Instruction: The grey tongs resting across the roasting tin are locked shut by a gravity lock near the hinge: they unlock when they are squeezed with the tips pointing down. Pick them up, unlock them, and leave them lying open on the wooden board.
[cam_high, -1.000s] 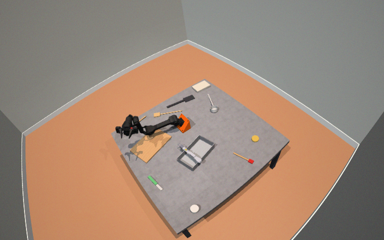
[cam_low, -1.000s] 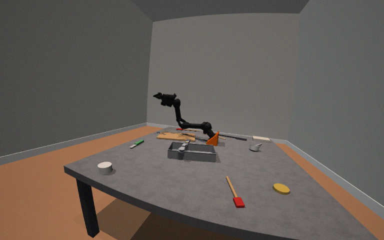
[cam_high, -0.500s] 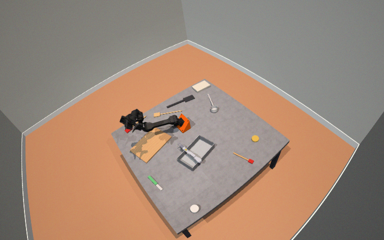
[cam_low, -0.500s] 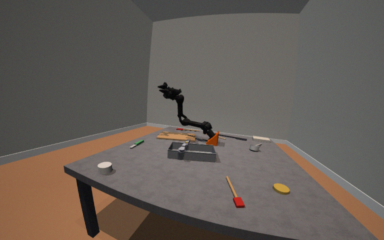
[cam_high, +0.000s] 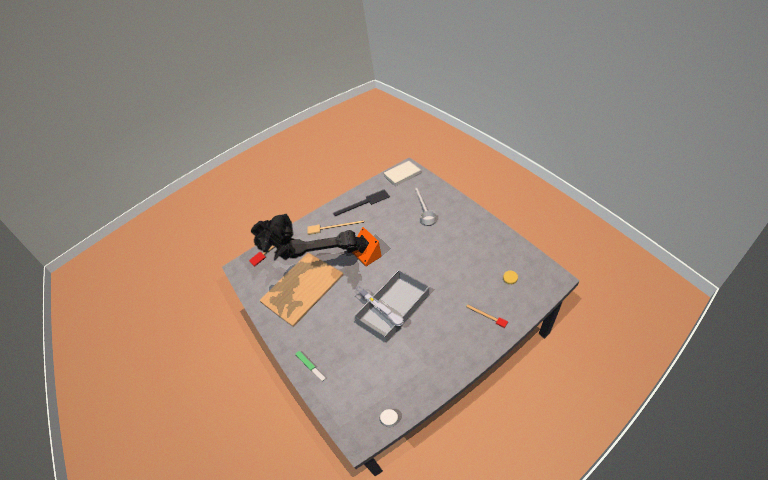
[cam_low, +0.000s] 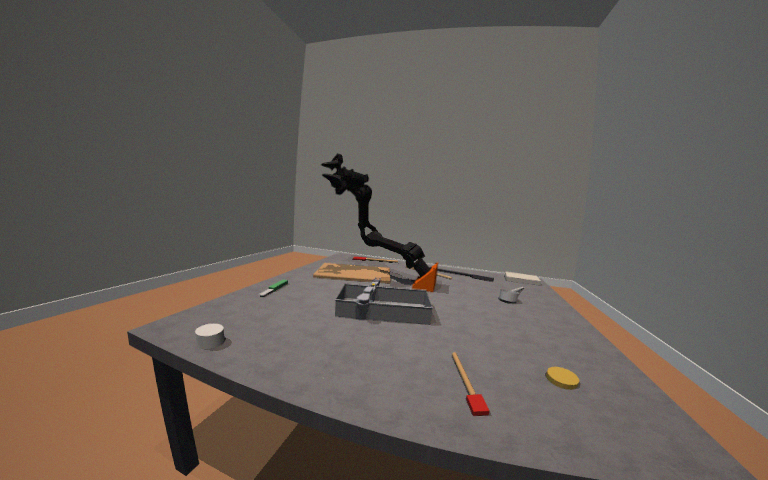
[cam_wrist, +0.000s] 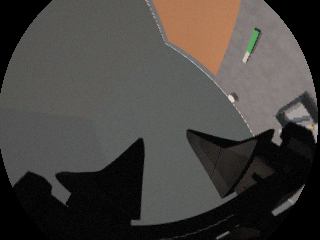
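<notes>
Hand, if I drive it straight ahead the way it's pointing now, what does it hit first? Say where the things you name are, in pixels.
Probably nothing on the table: the open hand (cam_low: 323, 170) (cam_wrist: 164, 138) is raised and aims out past the edge, with only grey wall (cam_wrist: 100, 75) between its fingers. The wall looks first; how far off, I can't tell.
</notes>
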